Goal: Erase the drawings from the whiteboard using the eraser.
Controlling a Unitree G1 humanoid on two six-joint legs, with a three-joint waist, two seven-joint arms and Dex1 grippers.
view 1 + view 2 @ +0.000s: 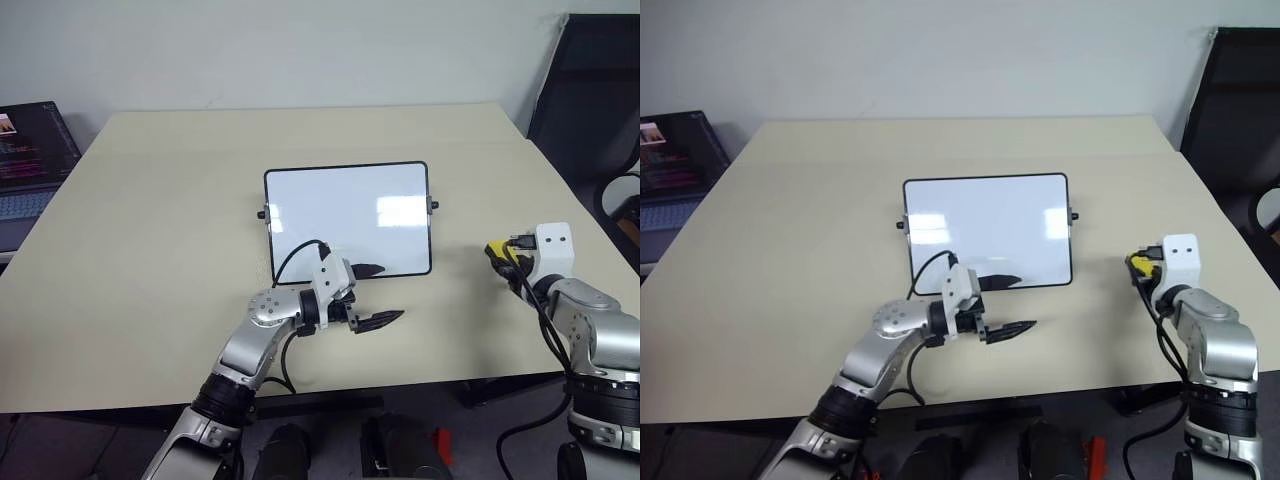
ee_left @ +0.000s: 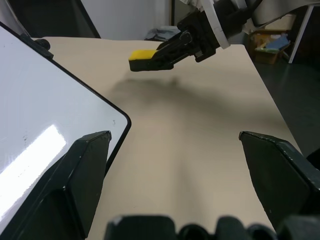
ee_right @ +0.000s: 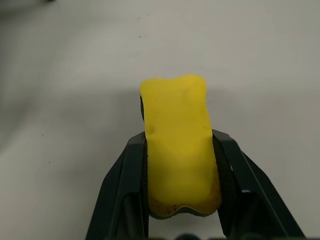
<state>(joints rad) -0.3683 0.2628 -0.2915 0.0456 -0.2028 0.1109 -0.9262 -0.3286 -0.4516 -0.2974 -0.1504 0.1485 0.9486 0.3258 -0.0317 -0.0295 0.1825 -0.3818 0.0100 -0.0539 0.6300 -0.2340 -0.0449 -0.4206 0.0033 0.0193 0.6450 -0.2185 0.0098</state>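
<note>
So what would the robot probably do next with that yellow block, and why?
Probably set it down on the table. The right tool squeezes the eraser over bare tabletop to the right of the whiteboard, apart from it, and the board looks clean, with no marks I can make out. The open left tool sits at the board's near edge.

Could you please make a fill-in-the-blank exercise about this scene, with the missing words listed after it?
1. The eraser held in the right gripper has the colour ____.
2. The whiteboard lies on a beige ____.
3. The fingers of the left gripper are ____, with nothing between them.
4. At the far left edge of the scene stands a ____ with a dark screen.

Missing words: yellow; table; open; laptop
</note>
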